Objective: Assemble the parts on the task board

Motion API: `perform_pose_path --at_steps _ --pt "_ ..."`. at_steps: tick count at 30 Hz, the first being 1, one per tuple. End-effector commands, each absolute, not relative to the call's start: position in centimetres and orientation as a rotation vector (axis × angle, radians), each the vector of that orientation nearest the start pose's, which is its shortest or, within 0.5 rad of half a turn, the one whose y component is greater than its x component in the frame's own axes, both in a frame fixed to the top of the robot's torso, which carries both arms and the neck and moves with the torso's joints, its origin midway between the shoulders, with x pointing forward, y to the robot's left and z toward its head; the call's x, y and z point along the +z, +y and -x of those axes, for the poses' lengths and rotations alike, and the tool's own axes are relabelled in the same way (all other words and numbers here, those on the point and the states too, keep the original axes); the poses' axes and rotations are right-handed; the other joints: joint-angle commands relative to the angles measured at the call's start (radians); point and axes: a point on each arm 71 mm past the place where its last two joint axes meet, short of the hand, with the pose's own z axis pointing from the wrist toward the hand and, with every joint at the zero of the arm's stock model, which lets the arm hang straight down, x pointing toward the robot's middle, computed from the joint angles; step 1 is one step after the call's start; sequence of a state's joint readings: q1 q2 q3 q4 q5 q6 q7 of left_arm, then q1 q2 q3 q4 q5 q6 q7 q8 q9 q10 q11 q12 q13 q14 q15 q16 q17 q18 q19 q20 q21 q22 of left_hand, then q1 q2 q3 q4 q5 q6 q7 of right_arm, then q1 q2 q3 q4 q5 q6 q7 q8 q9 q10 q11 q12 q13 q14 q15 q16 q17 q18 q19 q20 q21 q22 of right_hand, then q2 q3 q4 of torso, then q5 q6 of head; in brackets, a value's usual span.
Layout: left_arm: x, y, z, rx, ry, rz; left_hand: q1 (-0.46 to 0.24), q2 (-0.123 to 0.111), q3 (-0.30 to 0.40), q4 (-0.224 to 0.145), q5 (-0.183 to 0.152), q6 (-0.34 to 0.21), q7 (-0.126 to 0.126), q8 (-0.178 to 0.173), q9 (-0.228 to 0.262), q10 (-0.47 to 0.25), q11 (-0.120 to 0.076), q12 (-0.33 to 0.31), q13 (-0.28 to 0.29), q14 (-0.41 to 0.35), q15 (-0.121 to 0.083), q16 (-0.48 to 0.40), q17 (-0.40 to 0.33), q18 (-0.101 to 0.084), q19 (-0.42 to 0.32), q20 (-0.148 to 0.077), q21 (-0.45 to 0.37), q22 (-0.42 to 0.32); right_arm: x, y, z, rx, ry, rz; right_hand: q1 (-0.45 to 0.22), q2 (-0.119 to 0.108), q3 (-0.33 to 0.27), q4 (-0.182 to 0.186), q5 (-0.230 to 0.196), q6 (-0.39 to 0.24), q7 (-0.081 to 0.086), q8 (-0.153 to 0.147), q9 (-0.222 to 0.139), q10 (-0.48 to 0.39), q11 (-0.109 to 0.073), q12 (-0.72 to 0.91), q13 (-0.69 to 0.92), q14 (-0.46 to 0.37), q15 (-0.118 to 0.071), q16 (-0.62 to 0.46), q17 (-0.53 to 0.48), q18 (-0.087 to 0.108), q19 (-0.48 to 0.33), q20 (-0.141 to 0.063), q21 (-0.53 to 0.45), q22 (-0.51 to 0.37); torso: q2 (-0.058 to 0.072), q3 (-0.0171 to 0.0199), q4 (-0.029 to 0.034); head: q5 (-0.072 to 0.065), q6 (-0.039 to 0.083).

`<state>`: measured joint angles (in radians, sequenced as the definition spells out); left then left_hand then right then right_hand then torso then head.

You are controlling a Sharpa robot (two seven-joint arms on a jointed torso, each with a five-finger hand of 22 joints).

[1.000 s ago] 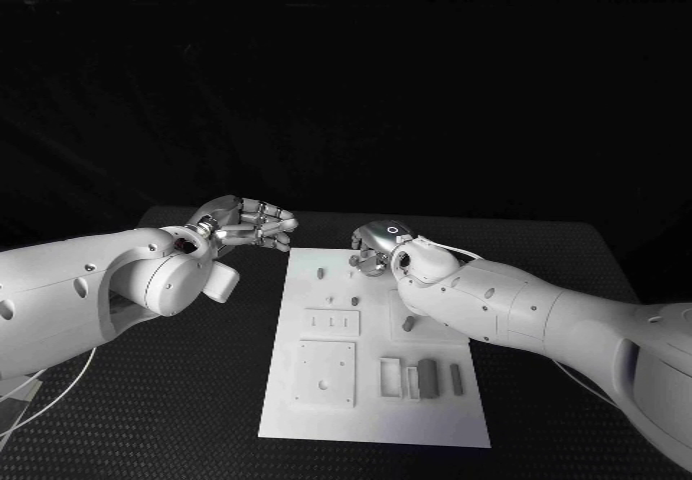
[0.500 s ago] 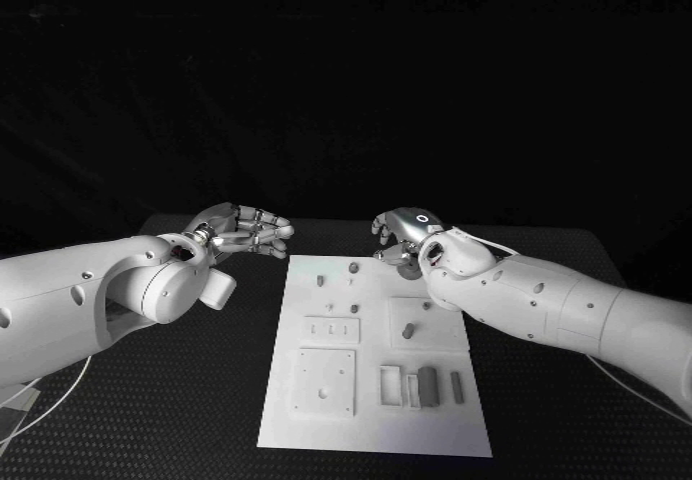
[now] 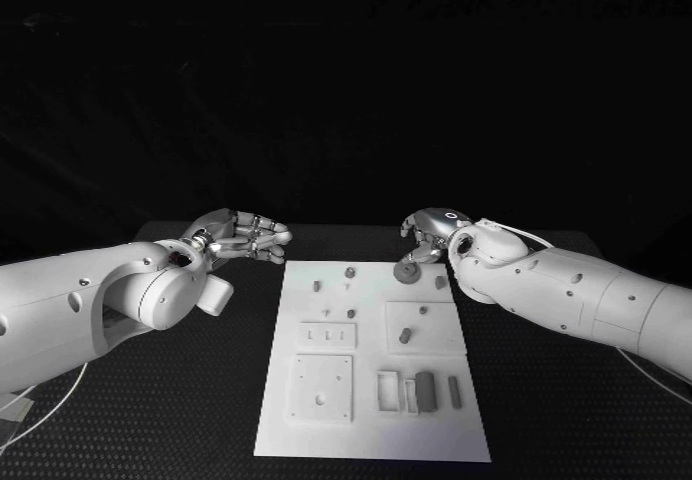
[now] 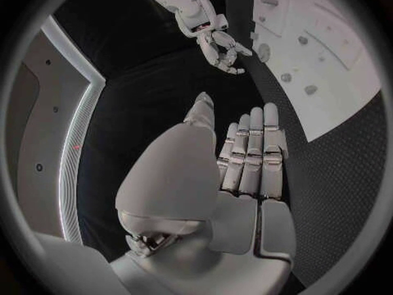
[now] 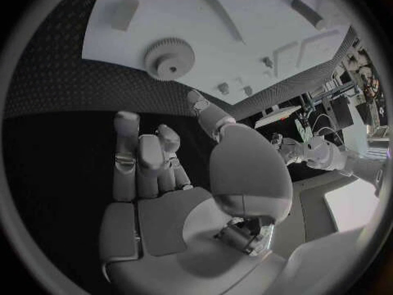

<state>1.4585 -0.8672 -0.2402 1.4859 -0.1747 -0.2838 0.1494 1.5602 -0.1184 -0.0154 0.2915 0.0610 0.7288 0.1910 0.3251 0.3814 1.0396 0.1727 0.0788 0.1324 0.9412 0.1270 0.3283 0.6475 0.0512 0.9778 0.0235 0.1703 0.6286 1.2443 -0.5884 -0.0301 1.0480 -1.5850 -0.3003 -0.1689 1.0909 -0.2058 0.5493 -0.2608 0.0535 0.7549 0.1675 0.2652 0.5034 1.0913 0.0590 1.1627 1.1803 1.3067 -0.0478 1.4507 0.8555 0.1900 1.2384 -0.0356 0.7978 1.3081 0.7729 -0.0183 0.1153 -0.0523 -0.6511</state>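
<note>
The task board (image 3: 372,360) lies lengthwise in the middle of the black table (image 3: 173,400), its near edge closest to the robot. At the near end of the board, a square plate (image 3: 322,386) occupies the left side, and a group of upright rectangular parts (image 3: 418,390) stands to its right. Farther along, a block with three slots (image 3: 330,334) sits on the left, and a square pad carrying a small peg (image 3: 407,335) sits on the right. Beyond these, several small pegs (image 3: 317,285) stand near the far end of the board. A round gear (image 3: 408,271) lies on the board at its far right corner; in the right wrist view the gear (image 5: 169,60) lies flat on the white surface close to the board edge, with clear space between it and the fingertips. The right hand (image 3: 433,230) hovers just beyond the far right corner of the board, fingers partly curled and holding nothing; the right wrist view shows the palm (image 5: 156,177) bare and the fingers (image 5: 131,151) not in contact with the gear. The left hand (image 3: 242,236) hovers over the table just beyond the far left corner of the board, off the board; in the left wrist view its fingers (image 4: 254,151) are extended, lie close together, and touch no part.
</note>
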Motion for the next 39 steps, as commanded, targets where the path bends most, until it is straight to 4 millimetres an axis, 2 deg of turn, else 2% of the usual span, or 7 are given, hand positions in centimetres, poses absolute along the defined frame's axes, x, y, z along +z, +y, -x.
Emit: perform_pose_path --at_steps 1,7,11,17,23,33,39 --pt "-13.7 23.3 -51.2 -1.269 1.665 0.872 -0.001 -0.003 0.002 0.001 -0.003 -0.002 0.033 -0.002 -0.001 -0.004 0.004 -0.004 0.001 -0.006 0.000 -0.003 0.000 0.018 -0.005 0.003 -0.004 0.002 -19.3 -21.7 -57.4 0.319 1.734 0.163 -0.003 0.012 0.000 -0.008 -0.005 0.011 0.005 0.004 0.002 -0.009 0.000 0.023 0.011 -0.007 -0.003 0.009 0.010 0.072 0.000 -0.006 0.007 0.023 0.002 0.0009 -0.0005 -0.004 -0.003" --pt "-13.7 23.3 -51.2 -1.269 1.667 0.867 -0.001 -0.002 0.003 0.001 -0.003 -0.001 0.033 -0.002 -0.001 -0.003 0.004 -0.005 0.001 -0.006 0.001 -0.004 0.001 0.018 -0.005 0.003 -0.005 0.002 -20.0 -21.9 -57.5 0.309 1.776 0.179 -0.020 0.023 -0.002 -0.008 -0.005 0.010 0.002 0.003 0.006 0.002 -0.003 0.060 0.027 0.003 -0.006 0.027 0.047 0.072 0.004 -0.010 0.019 0.023 0.001 -0.0019 0.0002 -0.005 -0.005" --pt "-13.8 23.3 -51.2 -1.268 1.668 0.868 -0.001 -0.002 0.004 0.001 -0.003 -0.001 0.033 -0.002 -0.001 -0.003 0.004 -0.005 0.001 -0.006 0.001 -0.004 0.001 0.018 -0.005 0.003 -0.005 0.002 -20.3 -22.1 -57.4 0.308 1.783 0.178 -0.026 0.026 -0.001 -0.007 -0.005 0.015 0.002 0.005 0.008 0.008 -0.004 0.072 0.032 0.005 -0.006 0.033 0.056 0.072 0.005 -0.012 0.024 0.023 0.001 -0.0008 -0.0008 -0.005 -0.008" --pt "-13.8 23.4 -51.2 -1.265 1.668 0.869 -0.001 -0.002 0.004 0.001 -0.003 -0.001 0.033 -0.002 -0.001 -0.003 0.004 -0.005 0.001 -0.006 0.001 -0.004 0.001 0.018 -0.005 0.003 -0.005 0.002 -20.7 -22.3 -57.4 0.302 1.797 0.176 -0.025 0.039 0.001 -0.015 -0.005 0.020 0.001 0.007 0.011 0.009 -0.004 0.081 0.031 0.004 -0.007 0.037 0.058 0.072 0.002 -0.014 0.029 0.023 -0.001 -0.0031 0.0001 -0.008 -0.010" --pt "-13.8 23.4 -51.2 -1.264 1.670 0.870 -0.001 -0.002 0.004 0.001 -0.003 -0.001 0.033 -0.002 -0.001 -0.003 0.004 -0.005 0.001 -0.006 0.001 -0.004 0.001 0.018 -0.005 0.003 -0.005 0.002 -21.3 -22.1 -57.2 0.306 1.810 0.181 -0.026 0.051 0.001 -0.021 -0.005 0.038 -0.001 0.016 0.016 0.009 -0.006 0.087 0.028 0.003 -0.008 0.039 0.059 0.072 0.000 -0.015 0.033 0.022 0.000 -0.0022 0.0011 -0.009 -0.011" --pt "-13.8 23.3 -51.1 -1.266 1.672 0.867 -0.001 -0.002 0.005 0.001 -0.004 -0.001 0.033 -0.002 -0.001 -0.003 0.004 -0.005 0.002 -0.006 0.001 -0.005 0.002 0.018 -0.006 0.003 -0.005 0.002 -22.2 -21.9 -57.4 0.308 1.832 0.176 -0.020 0.108 0.008 -0.027 -0.005 0.075 -0.012 0.030 0.023 0.003 -0.016 0.087 0.010 0.000 -0.018 0.041 0.057 0.072 -0.007 -0.016 0.040 0.022 0.000 -0.0026 0.0027 -0.004 -0.014" --pt "-13.8 23.4 -51.1 -1.264 1.672 0.869 -0.001 -0.002 0.006 0.001 -0.004 -0.001 0.033 -0.002 -0.002 -0.003 0.004 -0.005 0.002 -0.006 0.001 -0.005 0.002 0.018 -0.006 0.003 -0.006 0.002 -22.5 -22.2 -57.5 0.301 1.840 0.166 -0.022 0.127 0.008 -0.028 -0.005 0.073 -0.012 0.026 0.022 0.000 -0.017 0.087 0.003 0.000 -0.018 0.042 0.057 0.072 -0.009 -0.016 0.043 0.022 0.000 -0.0024 0.0026 -0.002 -0.017"
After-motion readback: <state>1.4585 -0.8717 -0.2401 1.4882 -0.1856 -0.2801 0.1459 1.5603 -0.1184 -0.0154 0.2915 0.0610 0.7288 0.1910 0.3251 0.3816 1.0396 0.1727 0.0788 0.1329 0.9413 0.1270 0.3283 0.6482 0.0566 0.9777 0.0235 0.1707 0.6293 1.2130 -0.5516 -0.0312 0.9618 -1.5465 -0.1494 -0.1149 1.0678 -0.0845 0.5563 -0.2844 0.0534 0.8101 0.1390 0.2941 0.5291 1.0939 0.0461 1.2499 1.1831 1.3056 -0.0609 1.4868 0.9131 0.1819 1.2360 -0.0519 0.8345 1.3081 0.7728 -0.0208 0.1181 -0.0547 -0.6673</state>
